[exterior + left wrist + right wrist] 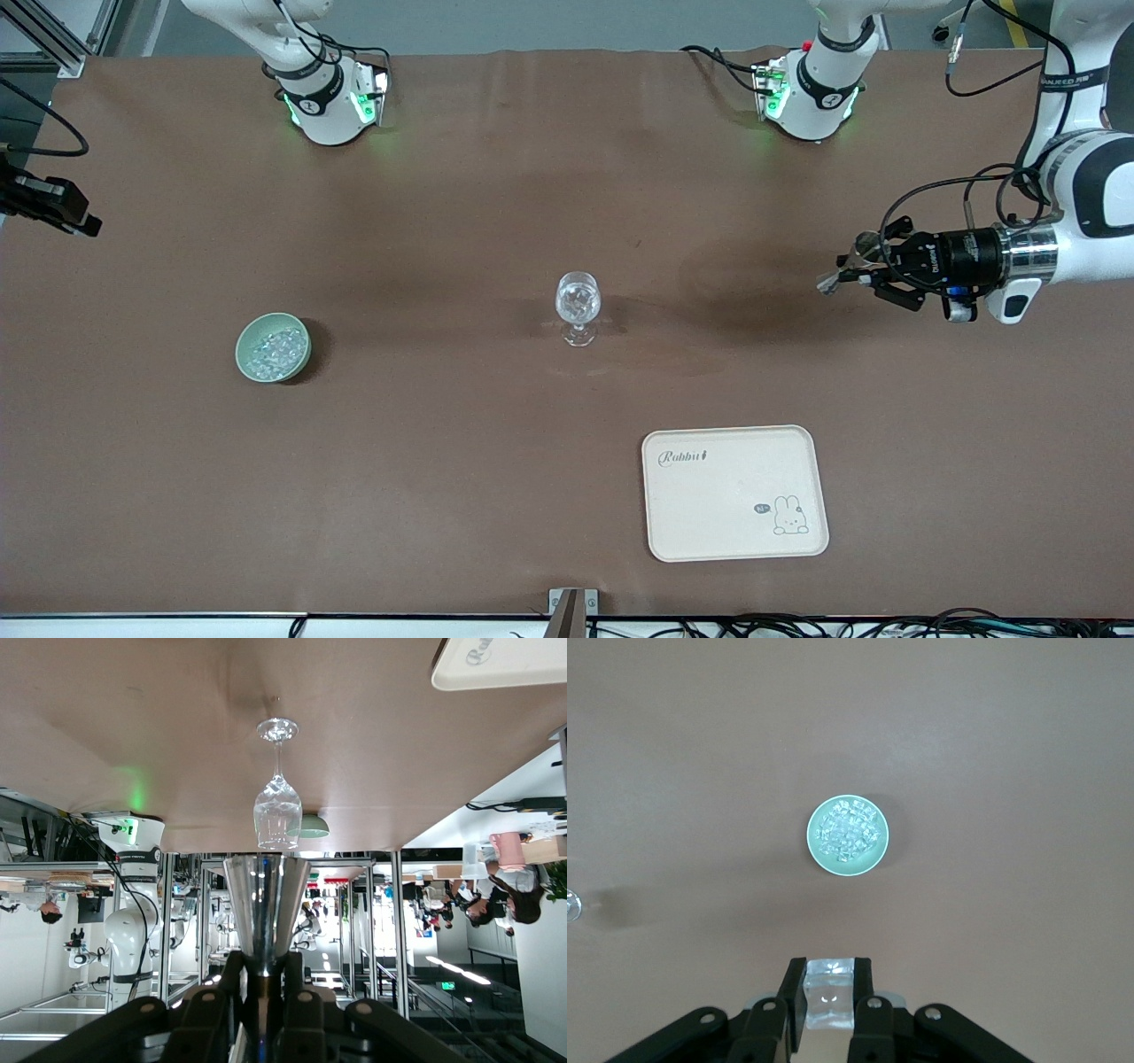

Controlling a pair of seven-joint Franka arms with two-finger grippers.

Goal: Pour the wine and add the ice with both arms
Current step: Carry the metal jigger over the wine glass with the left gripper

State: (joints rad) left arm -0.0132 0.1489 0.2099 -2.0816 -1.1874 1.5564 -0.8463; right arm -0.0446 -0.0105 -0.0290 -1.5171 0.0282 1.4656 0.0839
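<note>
Left wrist view: left gripper (266, 964) clamped on a metal cup (266, 890), facing the stemmed glass (578, 306) at centre frame in the front view. Right gripper (828, 970) pinching a clear glassy piece (828, 1001), hovering over the green bowl (815, 855) of ice (847, 833). Probably best: bring the cup's lip just above the rim, tip slowly, and keep clear of the stem.

stemmed glass (578, 306) mid-table, ice (274, 348) in green bowl (249, 361), cream tray (734, 493)

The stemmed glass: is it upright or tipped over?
Upright: the stemmed glass stands on its foot on the table, bowl above stem.
</note>
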